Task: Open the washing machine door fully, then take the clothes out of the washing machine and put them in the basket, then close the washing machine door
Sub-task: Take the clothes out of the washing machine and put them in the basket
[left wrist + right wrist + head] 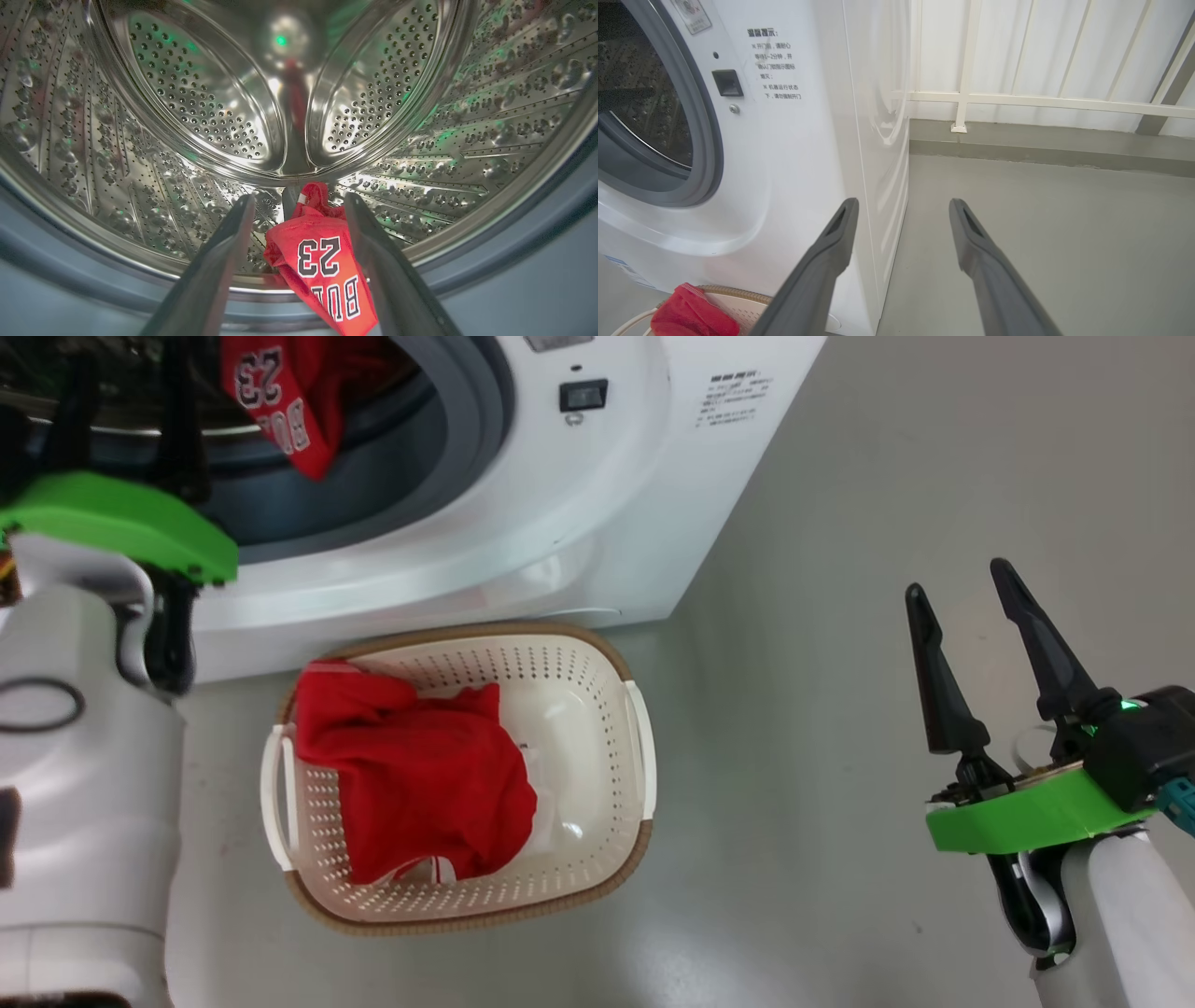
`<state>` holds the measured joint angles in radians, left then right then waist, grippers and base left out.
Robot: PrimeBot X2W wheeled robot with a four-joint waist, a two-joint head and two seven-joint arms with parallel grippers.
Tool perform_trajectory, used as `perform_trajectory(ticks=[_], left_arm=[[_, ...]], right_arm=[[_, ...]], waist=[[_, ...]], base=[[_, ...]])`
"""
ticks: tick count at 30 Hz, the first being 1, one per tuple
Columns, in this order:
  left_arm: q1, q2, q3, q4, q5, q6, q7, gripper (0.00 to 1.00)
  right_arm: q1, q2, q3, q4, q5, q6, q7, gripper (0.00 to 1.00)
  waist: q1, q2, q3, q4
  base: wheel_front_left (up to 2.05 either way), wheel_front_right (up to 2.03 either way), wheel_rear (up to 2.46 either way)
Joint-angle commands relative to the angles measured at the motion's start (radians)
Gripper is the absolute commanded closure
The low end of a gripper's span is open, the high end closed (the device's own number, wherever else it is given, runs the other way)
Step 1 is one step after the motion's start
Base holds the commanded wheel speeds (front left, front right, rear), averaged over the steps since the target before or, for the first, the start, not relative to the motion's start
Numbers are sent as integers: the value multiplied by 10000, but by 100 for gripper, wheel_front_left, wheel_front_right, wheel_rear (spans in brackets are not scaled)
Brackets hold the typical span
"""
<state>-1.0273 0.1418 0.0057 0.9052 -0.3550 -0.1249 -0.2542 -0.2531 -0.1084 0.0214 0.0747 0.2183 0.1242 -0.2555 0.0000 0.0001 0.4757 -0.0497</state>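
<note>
My left hand (299, 198) reaches into the washing machine (597, 523) with its fingers (224, 261) spread wide. The numbered jersey (322, 266), draped over the drum lip, is not yet between them. One red garment (420, 775) already sits in the basket (467, 637) below this hand. My right hand (957, 577) hangs apart and empty, well off to the side, out of the way.

Smooth grey floor (822, 821) up to a raised grey kerb (1041, 149); on it, white railing (1017, 100) before pale wall panelling (1064, 46).
</note>
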Motion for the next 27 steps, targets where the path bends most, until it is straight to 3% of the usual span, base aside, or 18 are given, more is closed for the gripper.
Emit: perform_trajectory(ticks=[1, 14, 27], left_arm=[[-349, 481, 226, 78, -165, -54, -58, 0], [-2592, 661, 32, 2787, -1147, -56, 2236, 0], [-3112, 1124, -184, 3548, -1198, 121, 3509, 0]], right_arm=[[-155, -41, 284, -240, -108, 65, -63, 0], [-669, 175, 393, -33, -160, 65, -63, 0], [-763, 375, 385, -19, -59, 65, -63, 0]], waist=[[0, -1, 430, -240], [0, -1, 1105, -750], [0, -1, 1353, -1172]], base=[[0, 0, 0], [0, 0, 0], [0, 0, 0]])
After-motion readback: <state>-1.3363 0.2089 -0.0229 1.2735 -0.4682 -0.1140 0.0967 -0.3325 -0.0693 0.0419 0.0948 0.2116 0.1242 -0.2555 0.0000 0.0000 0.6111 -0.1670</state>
